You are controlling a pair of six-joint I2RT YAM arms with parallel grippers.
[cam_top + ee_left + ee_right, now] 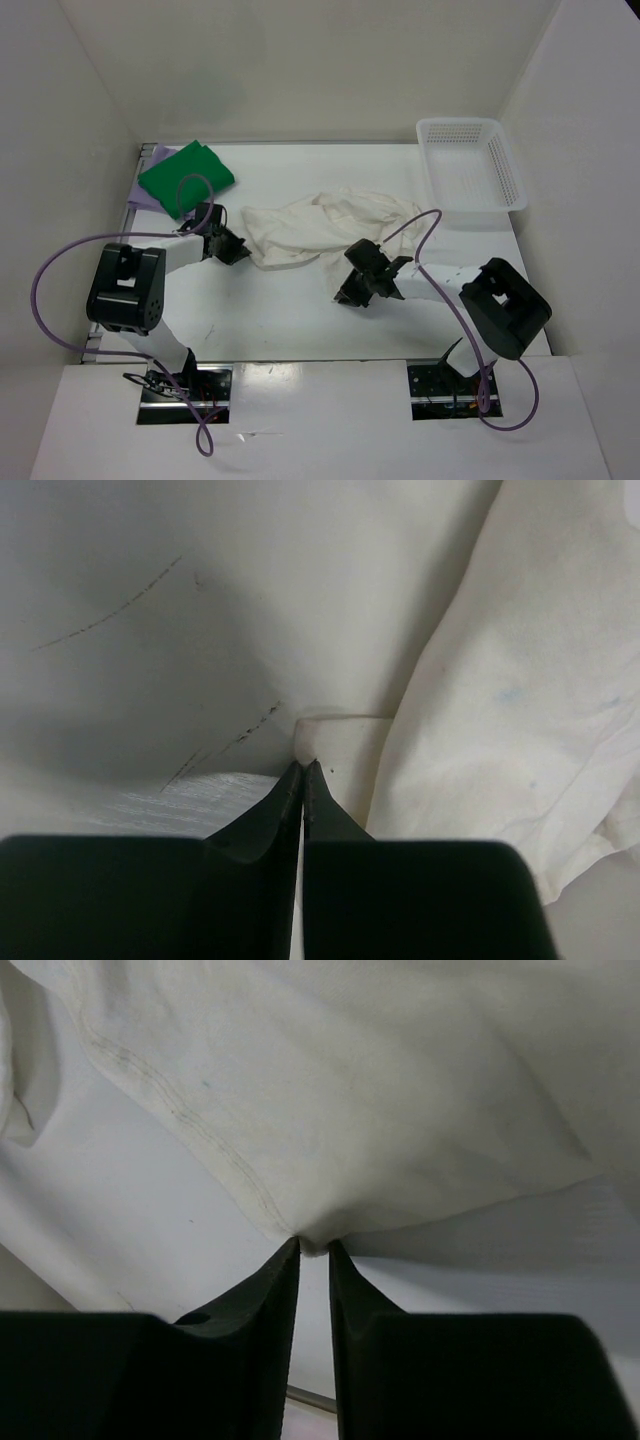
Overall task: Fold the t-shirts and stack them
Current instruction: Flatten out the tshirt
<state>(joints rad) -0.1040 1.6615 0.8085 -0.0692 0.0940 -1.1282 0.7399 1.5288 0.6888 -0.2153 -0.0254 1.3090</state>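
Looking at your left claw (pixel 304 764), you see its tips pressed together at a corner of the white shirt (pixel 500 710); you cannot tell whether any cloth is caught. Your right claw (pixel 314 1245) is closing on that shirt's hem, and the cloth spreads ahead of it. Beyond the left claw, the green shirt (pixel 186 176) lies on the purple shirt (pixel 150 158).

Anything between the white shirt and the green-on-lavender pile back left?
No loose object visible. Only the left gripper, at the left edge of the white t-shirt, sits roughly on the path to the green t-shirt.
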